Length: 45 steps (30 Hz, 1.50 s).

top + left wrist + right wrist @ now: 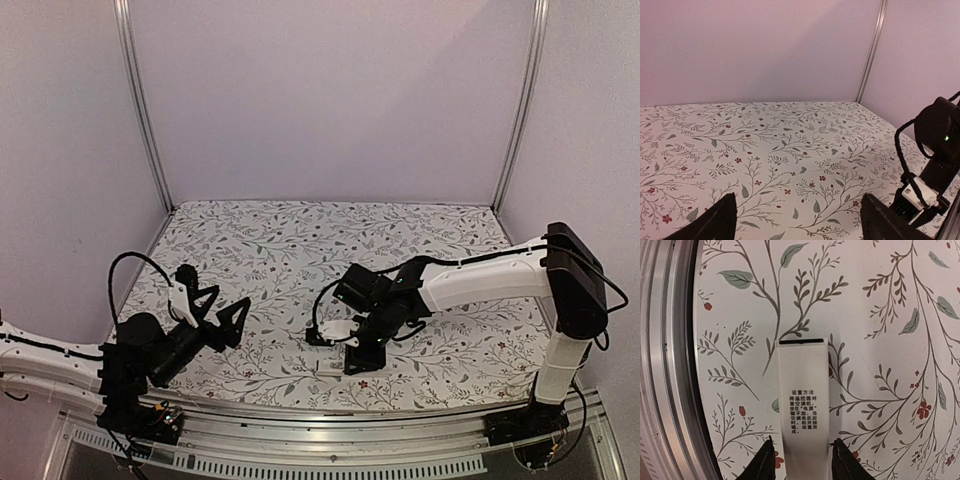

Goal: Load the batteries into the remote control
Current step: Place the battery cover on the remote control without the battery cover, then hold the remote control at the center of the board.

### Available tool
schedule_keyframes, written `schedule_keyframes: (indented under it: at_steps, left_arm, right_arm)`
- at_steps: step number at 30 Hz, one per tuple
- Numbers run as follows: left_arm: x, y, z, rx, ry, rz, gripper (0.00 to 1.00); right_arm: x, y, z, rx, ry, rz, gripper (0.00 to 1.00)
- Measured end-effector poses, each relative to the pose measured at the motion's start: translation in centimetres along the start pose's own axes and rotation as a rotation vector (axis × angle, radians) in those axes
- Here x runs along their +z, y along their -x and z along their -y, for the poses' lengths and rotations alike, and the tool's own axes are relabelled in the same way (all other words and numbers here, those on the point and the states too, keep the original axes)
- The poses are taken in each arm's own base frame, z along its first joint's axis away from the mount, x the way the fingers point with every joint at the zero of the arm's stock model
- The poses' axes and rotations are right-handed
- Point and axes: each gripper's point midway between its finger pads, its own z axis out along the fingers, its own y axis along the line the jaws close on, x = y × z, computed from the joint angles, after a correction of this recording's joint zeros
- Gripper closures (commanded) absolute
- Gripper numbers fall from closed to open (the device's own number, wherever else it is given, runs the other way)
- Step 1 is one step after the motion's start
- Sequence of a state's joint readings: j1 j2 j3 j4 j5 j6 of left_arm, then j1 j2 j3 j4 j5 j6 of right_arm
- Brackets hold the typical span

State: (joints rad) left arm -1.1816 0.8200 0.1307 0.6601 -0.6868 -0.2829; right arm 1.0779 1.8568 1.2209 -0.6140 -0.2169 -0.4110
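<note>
While the right gripper (803, 450) flanks the remote (802, 385) at the tabletop's (875, 367) near edge, grip unclear, the remote lies flat, wholly on the table; the left gripper (797, 210) gapes.
</note>
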Motion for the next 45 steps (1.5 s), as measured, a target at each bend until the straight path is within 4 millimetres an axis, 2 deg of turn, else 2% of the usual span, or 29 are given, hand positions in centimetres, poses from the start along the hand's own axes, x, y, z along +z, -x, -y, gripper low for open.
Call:
schedule_keyframes:
  at_steps: [5,10,14,16,18,21,24,28,31,36,45]
  left_arm:
    - [0.2,-0.8,0.6,0.051,-0.029,-0.028,0.16]
    - [0.4,-0.9,2.4,0.150,-0.094,-0.053,0.15]
    - [0.3,-1.0,5.5,0.260,-0.241,-0.064,0.12]
    - [0.2,-1.8,7.8,0.347,-0.348,-0.094,0.11]
    - [0.3,-3.1,10.4,0.435,-0.462,-0.148,0.10]
    - [0.9,-5.8,13.7,0.543,-0.599,-0.253,0.08]
    - [1.3,-9.4,15.8,0.649,-0.715,-0.375,0.06]
    - [1.3,-14.3,16.1,0.767,-0.821,-0.538,0.06]
    - [1.7,-16.2,15.8,0.791,-0.874,-0.615,0.06]
    - [2.7,-17.8,15.4,0.805,-0.906,-0.663,0.07]
    - [4.2,-20.8,14.4,0.814,-0.879,-0.741,0.17]
  right_arm:
    - [-0.5,0.8,0.2,0.000,-0.002,0.013,0.53]
    - [-2.5,4.2,0.5,-0.011,-0.013,0.114,0.48]
    - [-6.1,6.6,1.1,0.032,-0.059,0.224,0.46]
    - [-8.7,7.5,2.3,0.130,-0.111,0.292,0.45]
    - [-11.1,7.4,4.2,0.272,-0.159,0.349,0.44]
    - [-13.6,5.2,7.0,0.511,-0.224,0.421,0.43]
    - [-13.7,0.5,8.1,0.747,-0.274,0.419,0.40]
    - [-10.8,-5.0,6.3,0.967,-0.256,0.347,0.39]
    - [-9.3,-7.7,4.9,1.071,-0.239,0.311,0.39]
    - [-8.6,-9.6,3.6,1.184,-0.202,0.334,0.40]
    - [-7.9,-9.0,3.2,1.226,-0.142,0.382,0.41]
